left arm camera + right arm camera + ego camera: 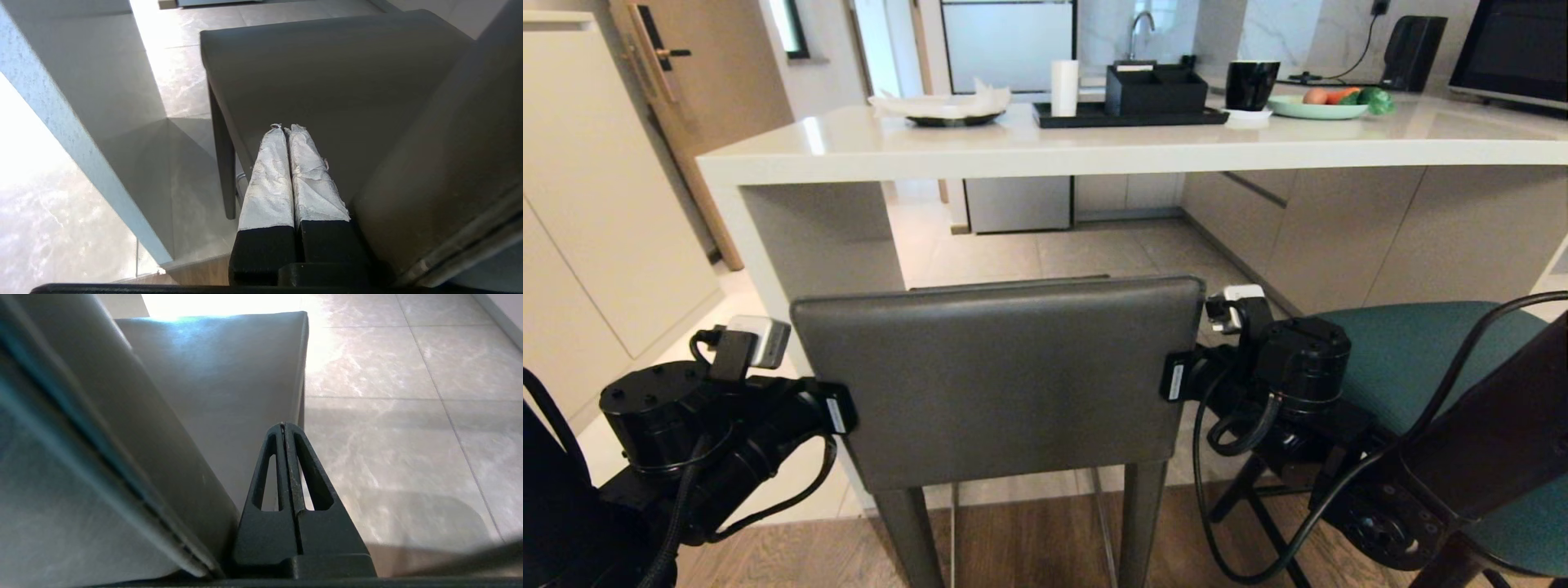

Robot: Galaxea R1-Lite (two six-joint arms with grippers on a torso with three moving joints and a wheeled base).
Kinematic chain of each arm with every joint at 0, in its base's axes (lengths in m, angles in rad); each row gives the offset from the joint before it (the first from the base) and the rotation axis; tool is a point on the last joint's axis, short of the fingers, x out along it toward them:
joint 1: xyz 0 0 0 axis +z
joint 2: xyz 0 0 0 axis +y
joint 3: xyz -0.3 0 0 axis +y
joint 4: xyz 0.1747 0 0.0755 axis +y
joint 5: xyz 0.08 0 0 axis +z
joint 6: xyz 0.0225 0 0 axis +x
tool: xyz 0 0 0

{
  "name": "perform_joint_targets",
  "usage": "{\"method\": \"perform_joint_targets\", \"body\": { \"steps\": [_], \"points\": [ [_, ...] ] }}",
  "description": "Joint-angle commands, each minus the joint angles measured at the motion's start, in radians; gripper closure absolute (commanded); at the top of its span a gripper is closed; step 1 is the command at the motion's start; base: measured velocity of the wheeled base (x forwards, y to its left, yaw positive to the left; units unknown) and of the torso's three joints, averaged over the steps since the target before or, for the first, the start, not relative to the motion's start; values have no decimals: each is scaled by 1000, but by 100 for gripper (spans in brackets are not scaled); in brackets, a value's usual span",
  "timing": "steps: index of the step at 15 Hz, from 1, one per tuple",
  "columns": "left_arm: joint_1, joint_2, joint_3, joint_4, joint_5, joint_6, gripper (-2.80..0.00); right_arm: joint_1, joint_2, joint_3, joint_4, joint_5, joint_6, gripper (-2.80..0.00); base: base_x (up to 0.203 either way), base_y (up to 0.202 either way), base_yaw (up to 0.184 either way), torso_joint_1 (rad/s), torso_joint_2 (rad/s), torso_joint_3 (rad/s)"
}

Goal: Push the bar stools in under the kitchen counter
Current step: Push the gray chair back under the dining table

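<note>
Grey stool (1001, 380) before counter (1094, 147), teal stool (1413, 359) beside; left end effector (284, 130) and right end effector (283, 425) pressed together, flanking stool back; counter side panel (768, 253) close left.

Grey low-backed stool (996, 376) stands before the off-white counter (1094, 147); teal stool (1413, 359) just right, neither fully under.

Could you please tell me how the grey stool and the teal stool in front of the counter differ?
The dark grey leather stool has a flat, rectangular low back and grey legs; the teal upholstered stool has a rounded shape and black legs. The grey one stands between the robot's two arms; the teal one stands to its right. Neither is fully under the glossy off-white counter yet.
</note>
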State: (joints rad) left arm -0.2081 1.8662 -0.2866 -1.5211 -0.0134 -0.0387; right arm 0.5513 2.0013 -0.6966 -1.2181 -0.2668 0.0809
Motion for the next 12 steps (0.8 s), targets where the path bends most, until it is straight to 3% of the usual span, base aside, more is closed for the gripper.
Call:
{"method": "perform_joint_targets", "body": {
  "steps": [1,12],
  "points": [
    [-1,-1,0,-9,0,-1,0,1,1,0,-6,-2,0,0,188,0,2,6,-1,7],
    [-1,-1,1,-9,-2,-1,0,10,-1,6,-8,-3,2,0,189,0,2,2,3,2]
  ]
}}
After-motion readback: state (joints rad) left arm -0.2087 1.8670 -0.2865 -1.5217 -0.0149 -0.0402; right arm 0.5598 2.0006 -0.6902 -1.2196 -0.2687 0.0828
